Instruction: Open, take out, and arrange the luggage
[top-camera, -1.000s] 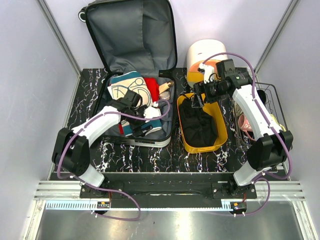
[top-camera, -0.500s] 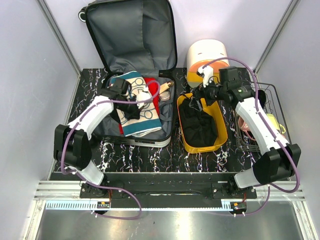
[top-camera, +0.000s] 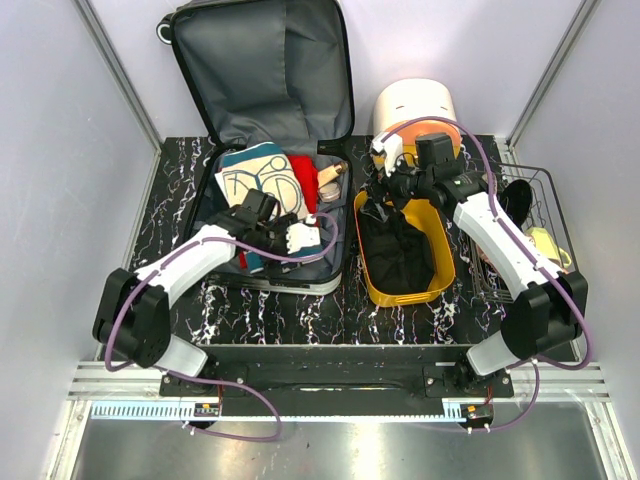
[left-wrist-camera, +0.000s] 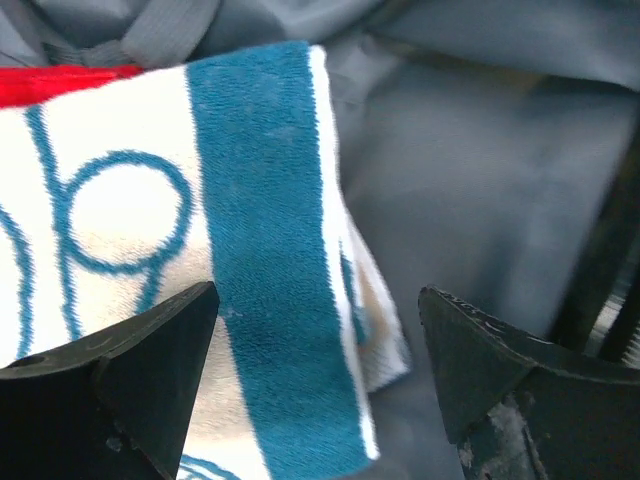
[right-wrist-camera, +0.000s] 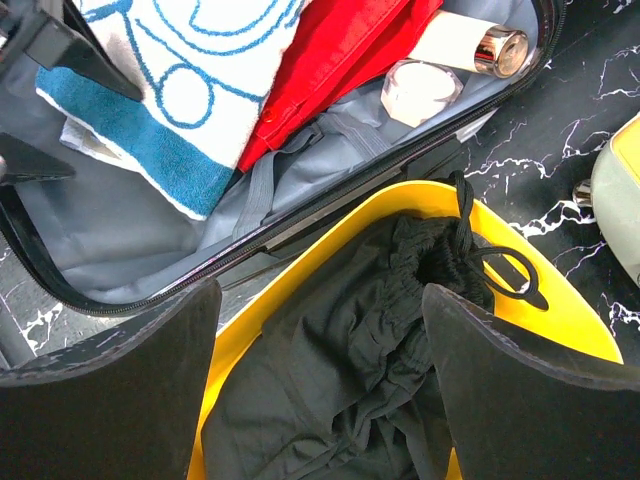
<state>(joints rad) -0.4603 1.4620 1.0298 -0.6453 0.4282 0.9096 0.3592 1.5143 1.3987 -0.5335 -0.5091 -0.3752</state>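
Observation:
The luggage (top-camera: 262, 70) lies open at the back left, its grey-lined lid leaning on the wall. Its lower half (right-wrist-camera: 120, 250) holds a white-and-blue towel (top-camera: 255, 180), a red item (top-camera: 305, 178) and a small jar (right-wrist-camera: 420, 88). My left gripper (top-camera: 298, 240) hangs open inside the case. In the left wrist view the left gripper (left-wrist-camera: 315, 300) spans the towel (left-wrist-camera: 150, 230) at its corner, nothing gripped. My right gripper (top-camera: 380, 208) is open over the back left of a yellow tray (top-camera: 372, 285). The right wrist view shows that gripper (right-wrist-camera: 320, 300) above a black drawstring garment (right-wrist-camera: 380, 360).
A white-and-orange rounded box (top-camera: 412, 105) stands behind the tray. A wire basket (top-camera: 530, 235) with a few items sits at the right edge. A pale tube with a metallic cap (right-wrist-camera: 470, 42) lies beside the jar. Grey walls close in on both sides.
The left arm swung toward the back of the case, then came back to its front right, and the towel shifted with it. The right gripper moved left to the tray's back corner.

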